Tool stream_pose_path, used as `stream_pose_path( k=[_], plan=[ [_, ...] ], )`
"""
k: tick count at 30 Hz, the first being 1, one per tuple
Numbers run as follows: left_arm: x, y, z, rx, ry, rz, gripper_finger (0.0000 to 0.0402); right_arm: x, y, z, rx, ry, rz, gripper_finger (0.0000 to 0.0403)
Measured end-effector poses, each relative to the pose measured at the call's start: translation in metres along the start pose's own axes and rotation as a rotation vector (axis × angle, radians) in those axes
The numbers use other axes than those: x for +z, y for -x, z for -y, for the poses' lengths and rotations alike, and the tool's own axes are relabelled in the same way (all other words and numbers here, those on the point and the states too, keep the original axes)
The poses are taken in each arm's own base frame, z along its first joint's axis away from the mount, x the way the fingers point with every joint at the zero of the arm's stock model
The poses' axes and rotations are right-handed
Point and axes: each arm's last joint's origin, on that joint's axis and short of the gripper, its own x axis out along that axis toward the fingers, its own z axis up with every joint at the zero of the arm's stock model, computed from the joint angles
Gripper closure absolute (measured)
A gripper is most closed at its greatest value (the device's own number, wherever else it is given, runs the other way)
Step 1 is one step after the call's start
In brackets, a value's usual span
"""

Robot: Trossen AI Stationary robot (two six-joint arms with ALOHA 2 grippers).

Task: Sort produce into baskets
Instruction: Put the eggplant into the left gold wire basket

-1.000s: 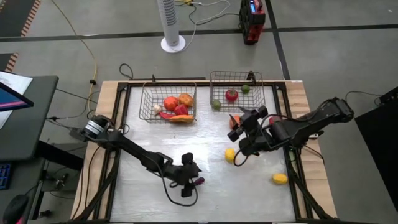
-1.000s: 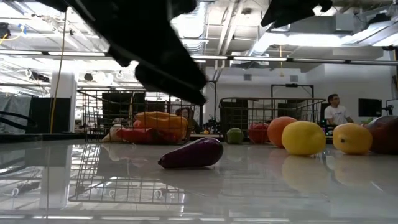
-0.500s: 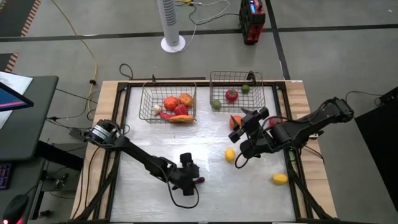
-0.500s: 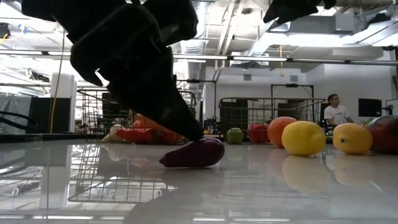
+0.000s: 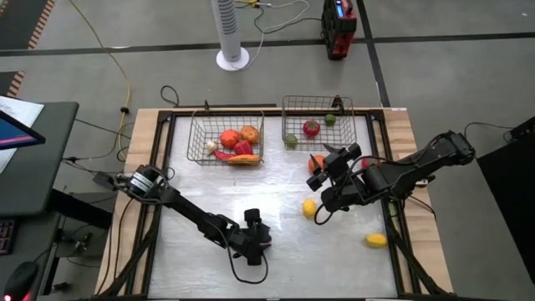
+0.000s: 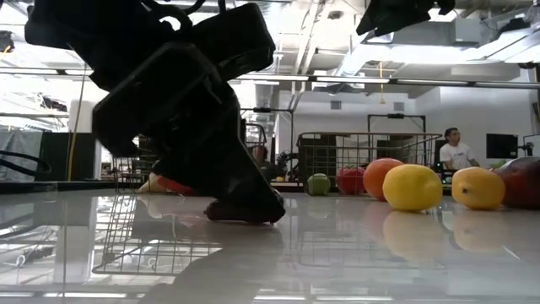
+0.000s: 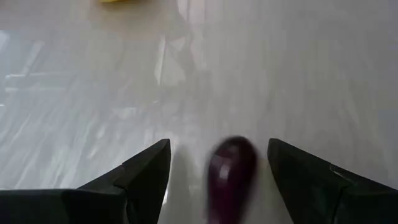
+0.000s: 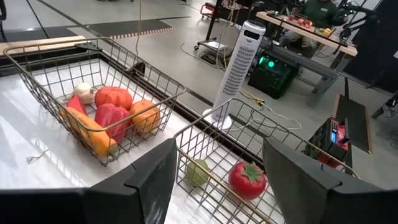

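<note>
Lowered since earlier, left pincer straddles the purple eggplant on the bench, fingers spread, gripping nothing; right pincer hovers agape, empty.

Overhead strip lights, even and bright. Desk is glossy white: soft glare patches from above, weak shadows only. At desk level the surface acts like a mirror; the yellow fruit and basket mesh show clear reflections. Left pincer is a backlit black silhouette there, no detail, soft because it sits so close to the lens. Left wrist shot is motion-blurred throughout; the purple eggplant is smeared, and streaky glare runs across the desk. Right wrist shot is sharp with daylight tone, and its own fingers are slightly soft.
</note>
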Motion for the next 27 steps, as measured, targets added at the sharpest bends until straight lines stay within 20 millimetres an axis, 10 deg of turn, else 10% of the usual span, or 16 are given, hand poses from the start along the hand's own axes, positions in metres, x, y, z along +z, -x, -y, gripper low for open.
stream_pose_path(
  k=[11,27],
  plan=[
    [-0.003,0.000,-0.001,0.001,-0.081,-0.032,0.0163,0.000,0.000,0.000,0.000,0.001,0.000,0.0138],
    [0.016,0.008,-0.025,0.060,-0.231,-0.018,0.0341,-0.002,0.008,-0.002,0.027,0.024,0.009,0.0138]
  ],
)
